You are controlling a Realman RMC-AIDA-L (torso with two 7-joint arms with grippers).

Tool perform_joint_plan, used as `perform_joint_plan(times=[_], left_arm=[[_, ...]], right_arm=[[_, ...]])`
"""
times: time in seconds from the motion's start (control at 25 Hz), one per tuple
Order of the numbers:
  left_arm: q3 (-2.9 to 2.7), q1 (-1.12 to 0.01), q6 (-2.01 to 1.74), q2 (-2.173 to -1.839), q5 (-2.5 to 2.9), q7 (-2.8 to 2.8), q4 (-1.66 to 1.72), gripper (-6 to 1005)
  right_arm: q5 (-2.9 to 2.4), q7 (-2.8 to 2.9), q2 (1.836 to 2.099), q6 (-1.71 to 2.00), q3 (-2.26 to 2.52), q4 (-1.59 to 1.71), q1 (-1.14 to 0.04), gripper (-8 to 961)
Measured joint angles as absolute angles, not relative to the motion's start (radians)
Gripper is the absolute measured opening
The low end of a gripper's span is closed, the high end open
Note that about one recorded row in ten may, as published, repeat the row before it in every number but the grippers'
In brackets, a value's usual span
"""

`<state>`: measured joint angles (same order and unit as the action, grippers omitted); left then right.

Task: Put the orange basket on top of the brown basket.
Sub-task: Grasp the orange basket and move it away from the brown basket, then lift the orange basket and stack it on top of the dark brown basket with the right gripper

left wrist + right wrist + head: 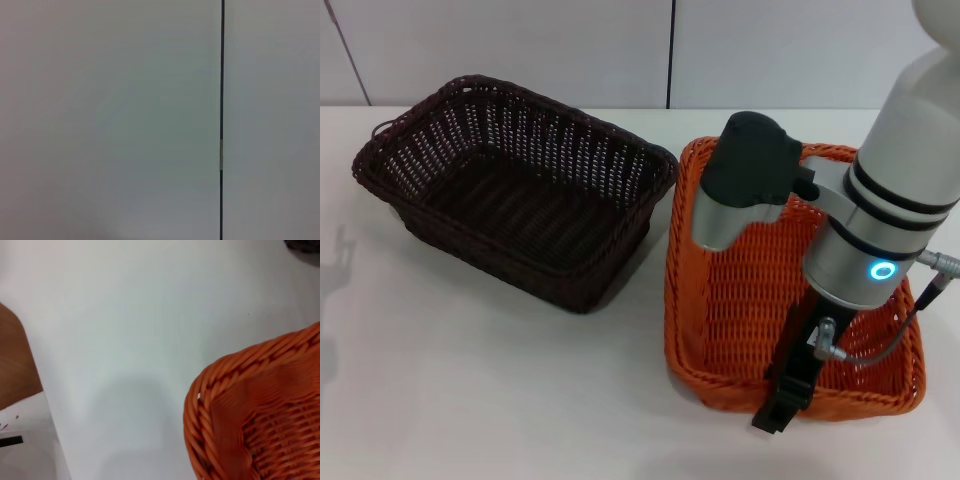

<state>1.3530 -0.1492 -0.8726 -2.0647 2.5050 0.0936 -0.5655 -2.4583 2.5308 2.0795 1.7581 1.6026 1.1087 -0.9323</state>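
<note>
Well back from the near edge of the white table (500,400), the right gripper (778,408) hangs over the front rim of the bright orange rectangular woven basket (740,290), which sits on the table's right side. Honestly can't tell whether it's spread or pinched on the rim, the fingers are hidden. Just beside it to the left, a bit farther back, sits the very dark brown woven basket (510,190), upright, near but not touching. Left gripper isn't visible anywhere; its wrist camera only sees a pale wall (110,120).
</note>
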Motion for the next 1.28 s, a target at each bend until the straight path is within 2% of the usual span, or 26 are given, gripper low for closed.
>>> perform_joint_plan(times=[0.04,0.16,0.8,1.28], left_arm=[[1.353,-0.149,-0.873,-2.065,2.505,0.094,-0.566,743],[1.353,-0.149,-0.876,-2.065,2.505,0.094,-0.562,744],[1.353,-0.178,-0.883,-2.063,2.505,0.094,-0.519,744],[1.353,-0.178,-0.894,-2.062,2.505,0.094,-0.510,743]], right_arm=[[-2.458,2.531,2.080,1.755,1.614,1.112,-0.930,627],[-2.458,2.531,2.080,1.752,1.622,1.116,-0.928,468],[-2.469,2.594,2.080,1.730,1.635,1.191,-0.919,231],[-2.561,2.690,2.079,1.749,1.647,1.377,-0.906,139]])
